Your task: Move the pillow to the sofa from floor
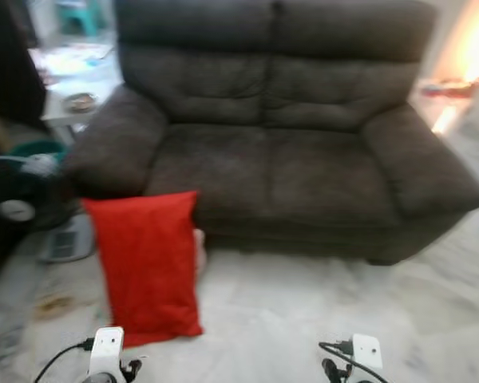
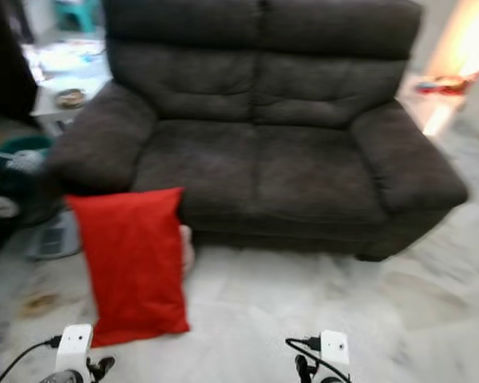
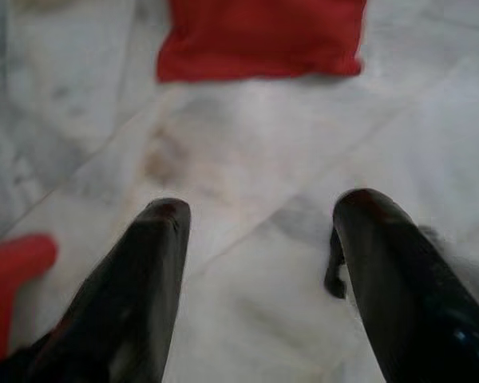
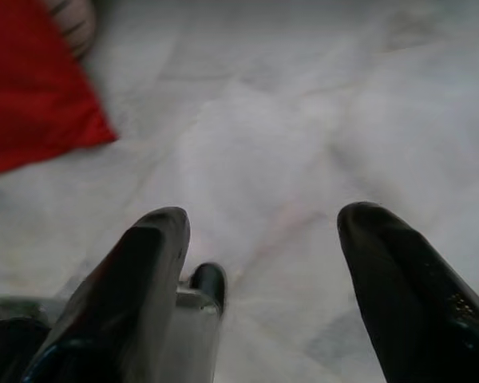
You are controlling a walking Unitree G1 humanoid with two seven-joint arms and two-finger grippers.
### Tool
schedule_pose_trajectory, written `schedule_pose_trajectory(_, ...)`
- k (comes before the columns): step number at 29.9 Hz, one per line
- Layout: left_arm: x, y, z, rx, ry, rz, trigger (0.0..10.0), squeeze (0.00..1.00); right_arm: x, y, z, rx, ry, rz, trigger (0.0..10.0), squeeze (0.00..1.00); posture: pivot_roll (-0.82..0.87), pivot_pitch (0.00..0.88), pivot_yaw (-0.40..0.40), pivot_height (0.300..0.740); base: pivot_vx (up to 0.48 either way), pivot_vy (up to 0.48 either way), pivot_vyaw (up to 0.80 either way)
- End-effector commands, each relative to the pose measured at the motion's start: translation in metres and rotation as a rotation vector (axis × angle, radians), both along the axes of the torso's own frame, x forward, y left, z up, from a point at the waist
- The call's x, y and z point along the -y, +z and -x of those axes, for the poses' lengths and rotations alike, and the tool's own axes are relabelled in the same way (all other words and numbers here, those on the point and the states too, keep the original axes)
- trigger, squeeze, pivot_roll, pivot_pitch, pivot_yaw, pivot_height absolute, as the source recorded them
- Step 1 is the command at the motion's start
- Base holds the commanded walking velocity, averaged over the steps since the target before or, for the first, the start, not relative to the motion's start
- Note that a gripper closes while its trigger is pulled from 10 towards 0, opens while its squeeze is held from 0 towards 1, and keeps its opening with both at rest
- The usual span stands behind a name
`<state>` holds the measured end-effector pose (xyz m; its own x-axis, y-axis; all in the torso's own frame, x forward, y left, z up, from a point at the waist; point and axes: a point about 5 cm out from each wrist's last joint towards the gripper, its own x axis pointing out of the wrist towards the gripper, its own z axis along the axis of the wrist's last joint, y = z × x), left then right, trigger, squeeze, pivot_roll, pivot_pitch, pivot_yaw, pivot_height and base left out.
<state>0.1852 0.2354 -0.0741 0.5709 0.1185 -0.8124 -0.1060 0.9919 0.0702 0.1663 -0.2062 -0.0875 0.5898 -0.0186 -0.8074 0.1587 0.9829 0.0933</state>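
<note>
To the left of the sofa (image 1: pixel 275 136), a dark fan (image 1: pixel 16 199) is seen low against the floor, and behind it a white side table (image 1: pixel 72 96) carrying a small bowl is placed near the sofa's left armrest. The fan's flat grey base is rested on the floor between the fan's head and the sofa's left front corner.

The red pillow (image 1: pixel 148 263) is stood on end on the pale marble floor (image 1: pixel 303 319), leaned against the front of the sofa just below its left armrest. Its lower edge is rested on the tiles and its upper edge is reached about level with the seat cushion. Nothing is laid on the seat of the sofa.

The left gripper (image 3: pixel 259 215) is held low over the floor in front of the sofa, short of the pillow's lower edge, which is seen ahead of it in the left wrist view. Its two black fingers (image 3: pixel 136 287) are spread apart and nothing is held between them.

The right gripper (image 4: pixel 263 219) is held over bare tiles in front of the sofa's middle, well apart from the pillow, a corner of which is seen in the right wrist view. Its fingers (image 4: pixel 399 287) are likewise spread wide and released, with only floor between them.

To the right of the sofa, a bright warm glow is seen against the wall.
</note>
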Motion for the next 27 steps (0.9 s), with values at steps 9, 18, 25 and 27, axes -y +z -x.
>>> schedule_pose_trajectory(9, -0.0015, -0.0005, 0.0016, -0.01, -0.004, 0.0, 10.0, 0.0, 0.002, -0.0023, 0.0059, -0.017, -0.018, -0.001, 10.0, 0.0, 0.11, 0.026, -0.055, 0.74, 0.0, 0.469, 0.0)
schedule_pose_trajectory(18, -0.0023, 0.0003, 0.0006, -0.001, -0.01, -0.016, 10.0, 0.0, 0.0013, -0.0022, 0.0054, -0.018, -0.011, -0.003, 10.0, 0.0, 0.12, 0.012, -0.051, 0.74, 0.0, 0.304, 0.0)
schedule_pose_trajectory(25, -0.0034, 0.0017, -0.0012, 0.017, 0.01, -0.012, 10.0, 0.0, 0.0, -0.0017, 0.0037, -0.012, -0.015, -0.009, 10.0, 0.0, 0.12, 0.019, -0.051, 0.74, 0.0, 0.0, 0.0)
schedule_pose_trajectory(27, -0.0038, 0.002, -0.0016, 0.02, 0.014, -0.012, 10.0, 0.0, -0.0004, -0.0017, 0.0034, -0.013, -0.014, -0.009, 10.0, 0.0, 0.11, 0.019, -0.049, 0.74, 0.0, 0.0, 0.0)
